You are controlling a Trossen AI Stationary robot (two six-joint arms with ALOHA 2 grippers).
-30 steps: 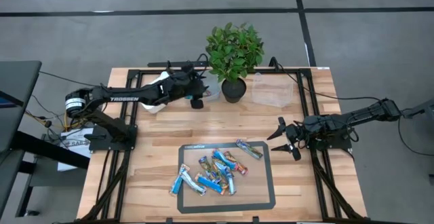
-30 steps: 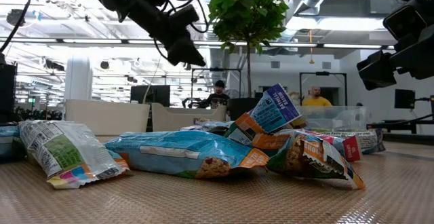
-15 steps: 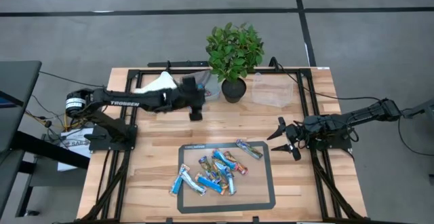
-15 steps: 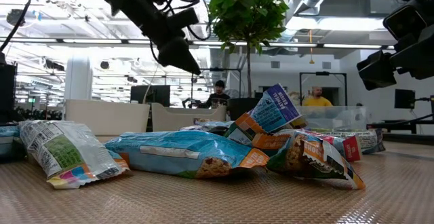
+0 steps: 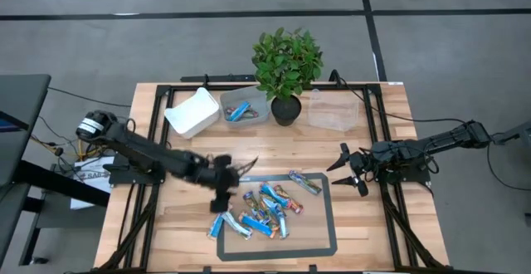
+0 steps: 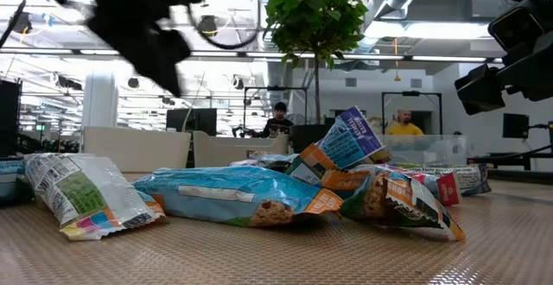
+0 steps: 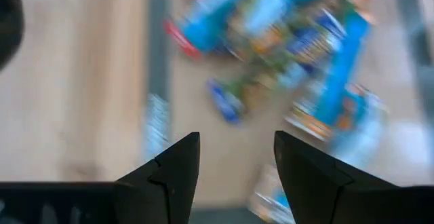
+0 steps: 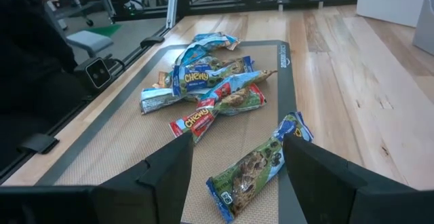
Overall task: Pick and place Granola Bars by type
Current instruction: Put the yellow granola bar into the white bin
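Several granola bars (image 5: 261, 209) in blue and orange-tan wrappers lie heaped on a mat (image 5: 319, 234); the heap also shows in the low view (image 6: 259, 194). One bar (image 5: 305, 183) lies apart at the mat's far right. My left gripper (image 5: 218, 201) hovers over the mat's left edge beside the heap, open (image 7: 236, 159), with the blurred bars (image 7: 298, 41) ahead of it. My right gripper (image 5: 344, 168) waits open off the mat's right edge, facing the lone bar (image 8: 261, 166). Blue bars (image 5: 239, 112) lie in a translucent tub.
At the table's far side stand a white tub (image 5: 192, 112), the translucent tub (image 5: 249, 118) with bars, a potted plant (image 5: 286, 62) and a clear tub (image 5: 332, 110). Bare wood lies between the tubs and the mat. People show in the room behind (image 6: 278, 112).
My left arm has swung quickly from over the tubs at the far edge toward the near edge and down, ending beside the heap at the mat's left. The tubs it covered now show. The bars on the mat have not moved.
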